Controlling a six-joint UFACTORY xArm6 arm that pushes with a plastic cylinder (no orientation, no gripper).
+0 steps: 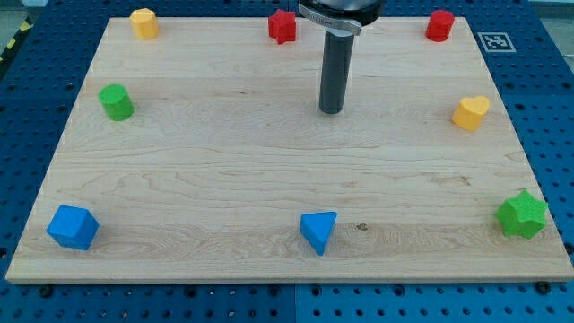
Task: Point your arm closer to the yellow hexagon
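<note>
1. Standing over the upper middle of the wooden board (269,179), the arm held its dark rod upright, with the tip (332,110) resting on bare wood and touching no block (being a plain rod, it had nothing to spread or pinch, and it carried nothing).
2. The yellow hexagon (143,22) sat well away toward the view's left and a little toward the view's top from the tip, near the board's top-left corner.
3. Closest to the tip was the red star (282,26), up and slightly left of it; a red cylinder (439,24) lay up and to its right, and a yellow heart (471,112) far off to its right at about the same level.
4. A green cylinder (116,101) stood far to the tip's left, just below the likely path.
5. By my reckoning the approach had hardly begun, since the gap was wide.
6. The next move seemed to call for a long slide leftward and slightly upward, passing below the red star without nudging it, and stopping just short of the hexagon.
</note>
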